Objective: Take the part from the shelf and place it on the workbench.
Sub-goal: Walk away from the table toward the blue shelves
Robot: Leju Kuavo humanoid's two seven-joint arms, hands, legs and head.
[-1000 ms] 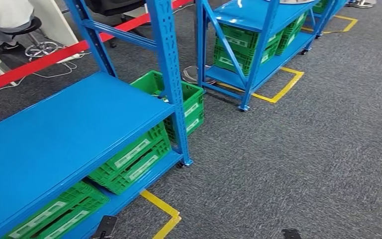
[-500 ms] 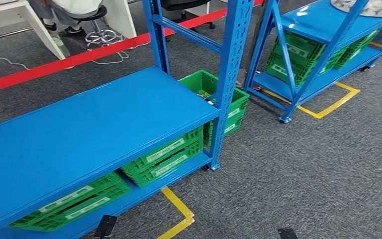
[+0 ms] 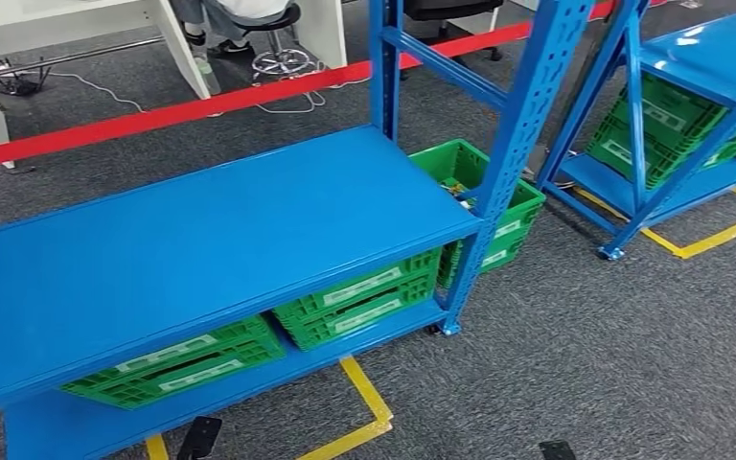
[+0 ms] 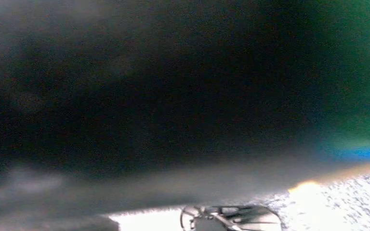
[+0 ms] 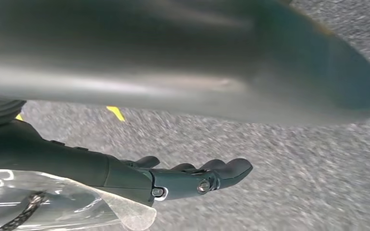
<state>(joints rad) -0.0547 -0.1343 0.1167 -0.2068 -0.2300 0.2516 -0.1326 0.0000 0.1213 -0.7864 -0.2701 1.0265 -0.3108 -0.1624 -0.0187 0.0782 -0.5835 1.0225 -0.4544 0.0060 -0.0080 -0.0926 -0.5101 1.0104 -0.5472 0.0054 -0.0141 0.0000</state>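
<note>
Grey carpet (image 3: 632,364) covers the floor, and a blue shelf rack (image 3: 201,249) runs across the left and middle of the head view with its broad top board bare. Under that board, on the lower shelf, two green crates (image 3: 364,297) with pale labels sit side by side. A third green crate (image 3: 498,206) stands behind the rack's right-hand post. Yellow floor tape (image 3: 369,398) marks a corner near the bottom centre, and a red barrier tape (image 3: 201,105) crosses the upper part. At the right edge is a second blue rack (image 3: 700,57) with more green crates under it. A white desk (image 3: 57,19) sits in the upper left, and a person on a stool (image 3: 240,10) is seated beside it.

In the right wrist view my right hand (image 5: 173,178) hangs over the carpet, its dark fingers (image 5: 226,168) stretched forward and only slightly bent. My hand's own cover lies in the lower left of that picture, right against the underside of my hand. It is a clear, glossy plastic cover with crinkled edges and a dark braided cord inside.

My left wrist view is mostly a dark blur, so I cannot tell how my left hand stands. At its lower edge is a shiny round thing with dark lines in it, too blurred to name.
</note>
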